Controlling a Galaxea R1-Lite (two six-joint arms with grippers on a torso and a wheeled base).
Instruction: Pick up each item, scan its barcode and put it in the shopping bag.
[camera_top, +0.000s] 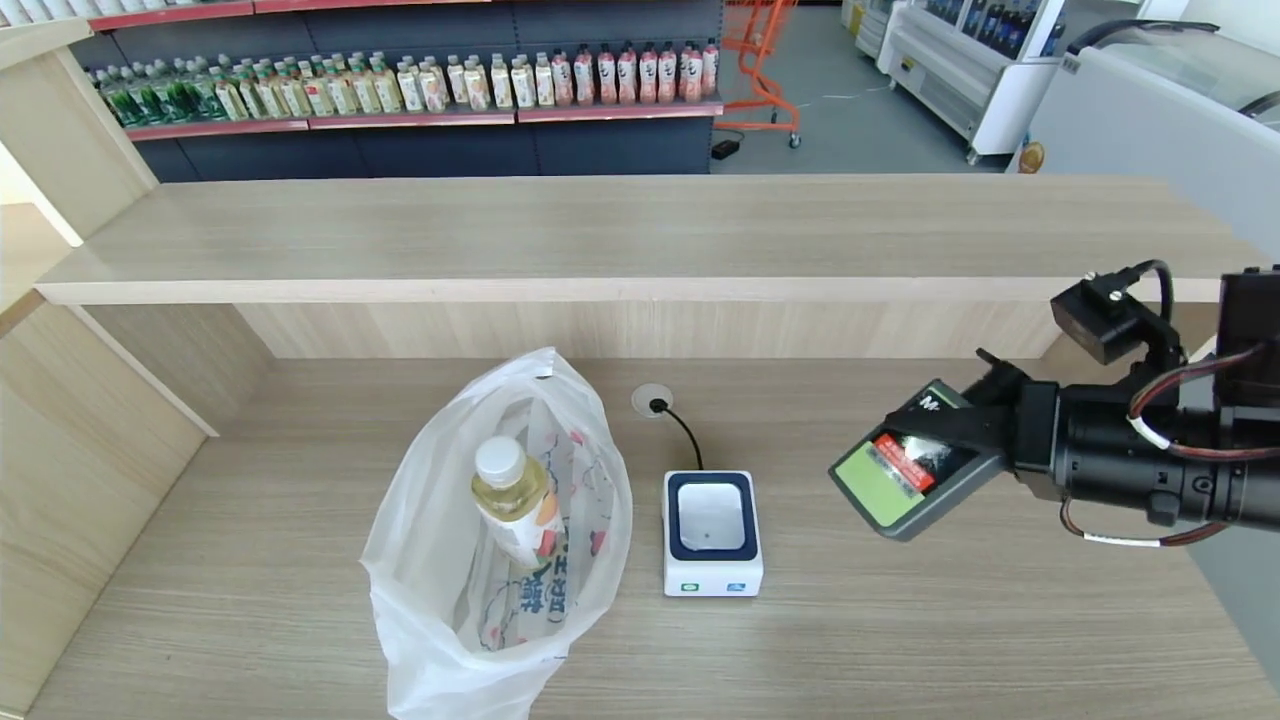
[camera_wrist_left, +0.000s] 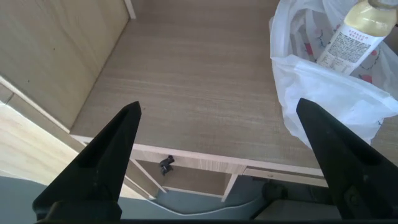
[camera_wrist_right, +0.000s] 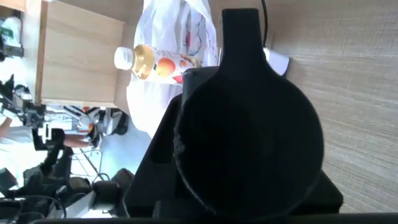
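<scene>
Clamped on a flat green-and-grey packet (camera_top: 905, 470), the right tool (camera_top: 950, 430) hangs well apart from the scanner (camera_top: 711, 533) down to its left, so a tilted pass may misread.

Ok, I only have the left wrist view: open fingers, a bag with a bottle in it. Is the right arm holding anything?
Observer: Yes, the right gripper is shut on a dark packet with a green and red label.
Reviewer: Where's the scanner?
Observer: The scanner stands on the counter between the shopping bag and that packet.
Reviewer: Packet over it?
Observer: No, it hangs off to the scanner's right, above the counter.
</scene>
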